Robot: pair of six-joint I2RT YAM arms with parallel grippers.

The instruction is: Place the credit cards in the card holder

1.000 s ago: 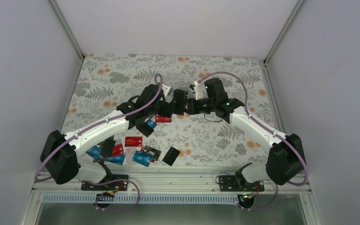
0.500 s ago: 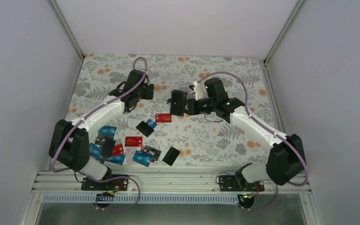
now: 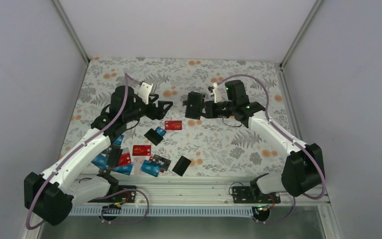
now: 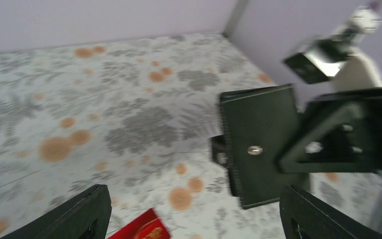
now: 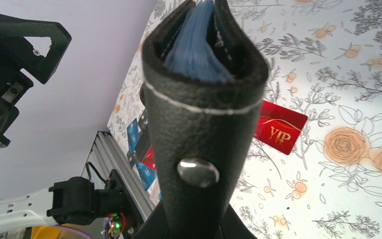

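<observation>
Your left gripper hangs empty near the red card, its jaws spread wide. The other credit cards lie in a loose, overlapping scatter by the left arm's base. They are thin and flat on the cloth, so I judge the fingers could skid over one or lift two together. Further right, the card holder is up in the air, pinched by one end in your right gripper, which is clamped tight. The holder's mouth gapes only narrowly, so a card fed in crooked could catch the lip and twist it loose. The table wears a grey floral cloth with orange blooms, boxed in by plain pale walls
</observation>
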